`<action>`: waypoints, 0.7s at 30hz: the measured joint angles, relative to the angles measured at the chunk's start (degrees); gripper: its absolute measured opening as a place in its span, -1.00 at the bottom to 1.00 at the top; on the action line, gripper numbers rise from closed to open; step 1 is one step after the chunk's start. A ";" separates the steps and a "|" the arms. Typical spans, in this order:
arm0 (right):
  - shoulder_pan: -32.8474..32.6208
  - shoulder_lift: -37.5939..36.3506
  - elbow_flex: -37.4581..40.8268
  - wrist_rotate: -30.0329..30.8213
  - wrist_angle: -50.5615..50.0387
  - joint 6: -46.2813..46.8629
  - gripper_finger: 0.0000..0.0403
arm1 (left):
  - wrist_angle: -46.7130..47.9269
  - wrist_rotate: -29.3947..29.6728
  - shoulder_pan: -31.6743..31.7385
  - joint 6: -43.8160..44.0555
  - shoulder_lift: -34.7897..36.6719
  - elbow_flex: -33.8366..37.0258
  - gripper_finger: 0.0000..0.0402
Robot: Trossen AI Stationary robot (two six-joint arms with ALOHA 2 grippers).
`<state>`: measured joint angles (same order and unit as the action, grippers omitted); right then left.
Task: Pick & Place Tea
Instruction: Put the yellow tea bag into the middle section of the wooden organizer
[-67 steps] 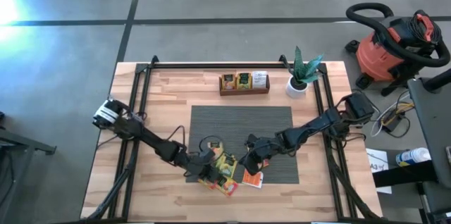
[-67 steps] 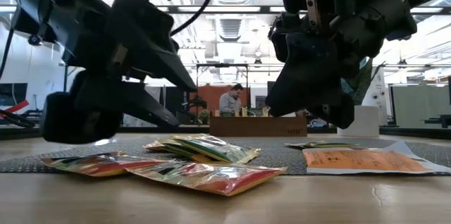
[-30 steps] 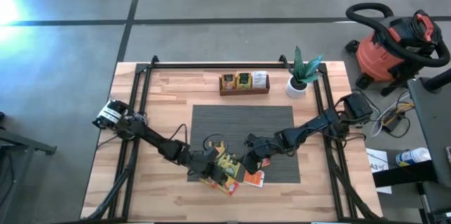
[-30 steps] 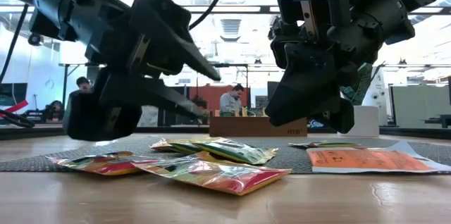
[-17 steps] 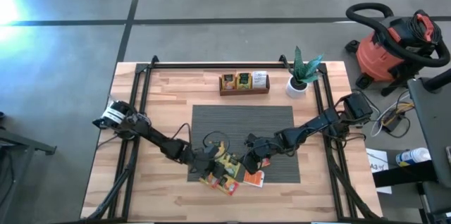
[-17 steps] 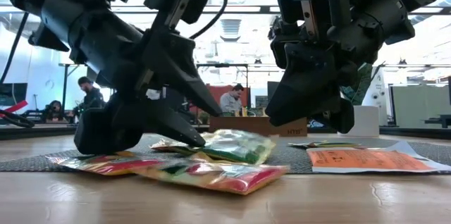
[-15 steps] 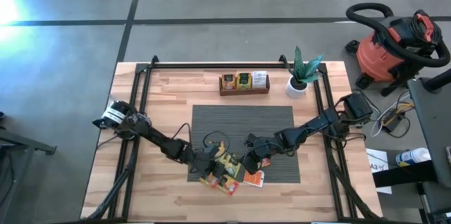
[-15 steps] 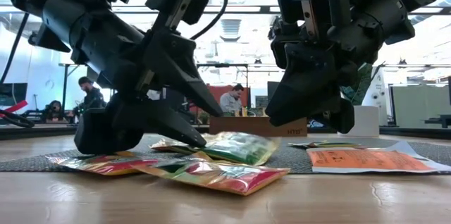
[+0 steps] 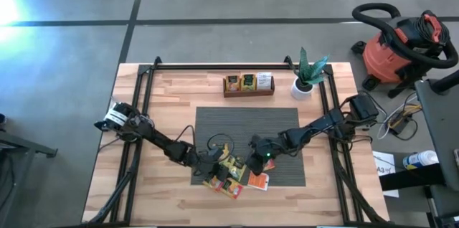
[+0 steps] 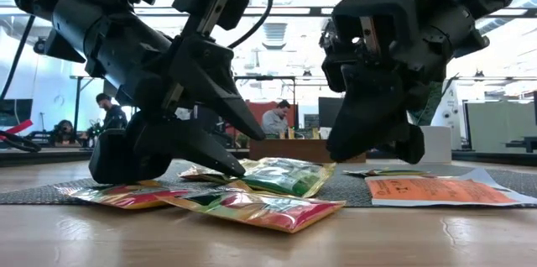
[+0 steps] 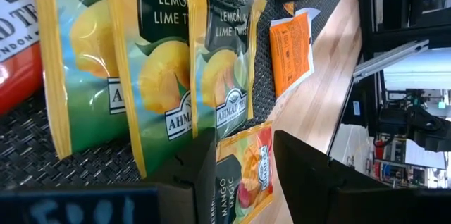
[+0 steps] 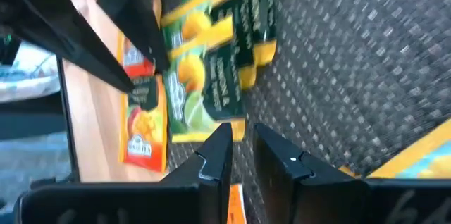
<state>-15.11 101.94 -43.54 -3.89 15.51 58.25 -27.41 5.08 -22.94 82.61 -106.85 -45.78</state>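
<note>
The tabletop (image 9: 172,95) fills the middle of the high view, with a red vacuum (image 9: 398,49) on the floor at the upper right. A grey mat (image 9: 244,124) lies at the tabletop's centre. Two dark arms reach in from the left and right edges and meet at the mat's lower edge. Above the mat, toward the top of the tabletop, a brown tray (image 9: 248,84) holds three sachets, and a potted plant (image 9: 307,76) stands just right of it. The tea (image 9: 231,174) lies in a loose overlapping heap at the lower middle of the frame, across the mat's lower edge and onto the wood: green-and-yellow lemon-lime sachets (image 11: 162,69), a mango sachet (image 11: 243,182), and an orange sachet (image 10: 436,190) off to the right in the low view. The left pincer (image 10: 231,141) is down at the heap, fingers apart, tips at the green sachets. The right pincer (image 12: 238,150) hangs just above the mat beside the heap, its fingers close together with a narrow gap, holding nothing.
</note>
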 joint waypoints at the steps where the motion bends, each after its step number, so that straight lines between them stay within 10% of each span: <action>1: 0.16 0.27 -0.01 -1.07 0.12 -0.07 -0.72 | 0.02 0.00 0.06 -0.04 0.00 0.00 -0.31; 21: 0.17 4.84 -7.75 -2.23 -0.10 -3.04 -0.72 | 0.01 0.59 1.36 -1.72 -0.15 0.02 -0.31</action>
<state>-14.94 106.78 -51.29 -6.11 15.40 55.21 -27.40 5.67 -21.58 80.89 -107.00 -45.76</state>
